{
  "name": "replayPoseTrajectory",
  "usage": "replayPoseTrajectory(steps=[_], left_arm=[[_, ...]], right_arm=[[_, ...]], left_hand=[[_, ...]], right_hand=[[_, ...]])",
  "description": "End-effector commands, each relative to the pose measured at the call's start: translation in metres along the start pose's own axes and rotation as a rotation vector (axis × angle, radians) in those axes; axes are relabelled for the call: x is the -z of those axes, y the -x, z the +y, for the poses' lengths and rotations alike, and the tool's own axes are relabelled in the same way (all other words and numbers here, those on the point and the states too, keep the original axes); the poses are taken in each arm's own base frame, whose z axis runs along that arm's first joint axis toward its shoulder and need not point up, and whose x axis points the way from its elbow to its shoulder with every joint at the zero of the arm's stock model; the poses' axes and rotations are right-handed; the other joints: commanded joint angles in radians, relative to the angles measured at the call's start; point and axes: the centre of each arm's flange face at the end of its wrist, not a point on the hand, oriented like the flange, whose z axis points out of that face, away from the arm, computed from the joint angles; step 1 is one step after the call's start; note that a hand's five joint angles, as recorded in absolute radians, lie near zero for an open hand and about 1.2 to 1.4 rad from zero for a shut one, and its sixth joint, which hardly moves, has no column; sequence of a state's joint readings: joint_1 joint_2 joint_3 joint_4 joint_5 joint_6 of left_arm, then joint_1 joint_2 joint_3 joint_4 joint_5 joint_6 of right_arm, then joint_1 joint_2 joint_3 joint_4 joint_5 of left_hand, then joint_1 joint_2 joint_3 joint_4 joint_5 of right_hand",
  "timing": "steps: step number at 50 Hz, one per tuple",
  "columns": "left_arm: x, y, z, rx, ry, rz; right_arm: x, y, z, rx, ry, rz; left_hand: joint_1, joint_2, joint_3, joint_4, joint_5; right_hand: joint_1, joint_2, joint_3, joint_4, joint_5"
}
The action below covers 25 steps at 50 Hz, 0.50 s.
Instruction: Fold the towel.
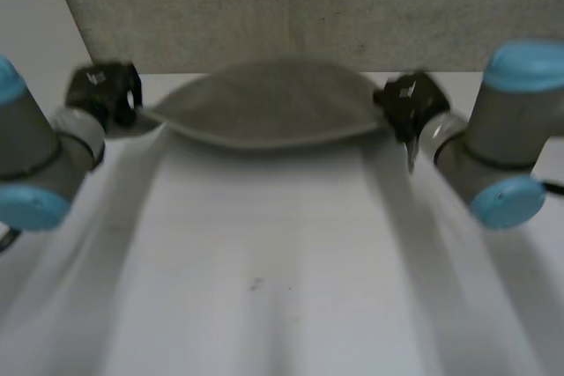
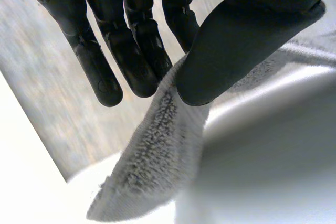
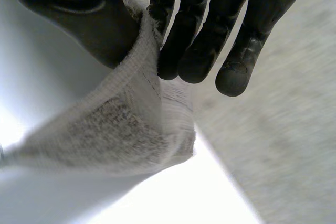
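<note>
Pinches towel [image 1: 264, 107] corners w/ left hand [image 1: 106, 94] upper left & right hand [image 1: 410, 103] upper right, near edge raised top centre, rest billowing in the air behind; prob. being swung out to spread it, first fold not yet begun.

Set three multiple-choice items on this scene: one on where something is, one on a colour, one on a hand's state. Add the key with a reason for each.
1. Where on the towel is the left hand?
A. at its middle
B. at one end of the raised edge
C. beneath the billowing part

2. What colour is the towel?
A. red
B. grey
C. green

3. What is the state of the right hand?
A. open, off the towel
B. curled on nothing
C. pinching the towel between thumb and fingers

Key:
1 B: the head view shows it at the end of the raised edge.
2 B: the pile is grey in every view.
3 C: its wrist view shows cloth caught between thumb and fingers.
</note>
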<state>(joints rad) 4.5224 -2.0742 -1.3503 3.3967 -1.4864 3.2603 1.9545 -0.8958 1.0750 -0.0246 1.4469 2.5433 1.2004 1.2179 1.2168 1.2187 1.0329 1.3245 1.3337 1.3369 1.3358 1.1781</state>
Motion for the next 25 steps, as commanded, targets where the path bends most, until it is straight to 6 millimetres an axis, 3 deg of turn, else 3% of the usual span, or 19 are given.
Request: replayPoseTrajectory(steps=[1,3,4,5,6,7,12,19,25], left_arm=[[0.011,-0.011,0.070,-0.128,0.138,0.034],[0.013,-0.011,0.075,-0.169,0.153,0.042],[0.015,-0.012,0.077,-0.201,0.159,0.046],[0.016,-0.012,0.076,-0.224,0.160,0.048],[0.016,-0.012,0.076,-0.224,0.160,0.048],[0.017,-0.012,0.075,-0.236,0.157,0.047],[0.020,-0.011,0.066,-0.235,0.140,0.044],[0.025,-0.011,0.061,-0.236,0.133,0.043],[0.026,-0.011,0.062,-0.234,0.136,0.043]], right_arm=[[-0.006,0.052,0.077,0.038,0.134,-0.100],[-0.004,0.056,0.083,0.038,0.154,-0.110],[-0.004,0.055,0.085,0.031,0.165,-0.105],[-0.004,0.055,0.085,0.031,0.165,-0.105],[-0.002,0.052,0.085,0.019,0.170,-0.098],[0.001,0.049,0.084,0.010,0.172,-0.091],[0.009,0.034,0.074,-0.049,0.177,-0.034],[0.014,0.018,0.072,-0.147,0.203,0.042],[0.014,0.009,0.084,-0.160,0.237,0.071]], left_hand=[[0.196,0.178,0.180,0.178,0.189],[0.196,0.178,0.180,0.178,0.189],[0.196,0.178,0.180,0.178,0.189],[0.196,0.178,0.180,0.178,0.189],[0.196,0.178,0.180,0.178,0.189],[0.196,0.178,0.180,0.178,0.189],[0.196,0.178,0.180,0.178,0.189],[0.196,0.178,0.180,0.178,0.189],[0.196,0.178,0.180,0.178,0.189]], right_hand=[[0.072,0.063,0.059,0.060,0.044],[0.012,0.003,-0.001,0.000,-0.016],[-0.192,-0.202,-0.205,-0.204,-0.220],[-0.194,-0.204,-0.207,-0.206,-0.222],[-0.497,-0.506,-0.509,-0.508,-0.525],[-0.642,-0.651,-0.654,-0.653,-0.670],[-0.737,-0.746,-0.750,-0.749,-0.765],[-0.696,-0.706,-0.709,-0.708,-0.725],[-0.688,-0.697,-0.700,-0.699,-0.716]])
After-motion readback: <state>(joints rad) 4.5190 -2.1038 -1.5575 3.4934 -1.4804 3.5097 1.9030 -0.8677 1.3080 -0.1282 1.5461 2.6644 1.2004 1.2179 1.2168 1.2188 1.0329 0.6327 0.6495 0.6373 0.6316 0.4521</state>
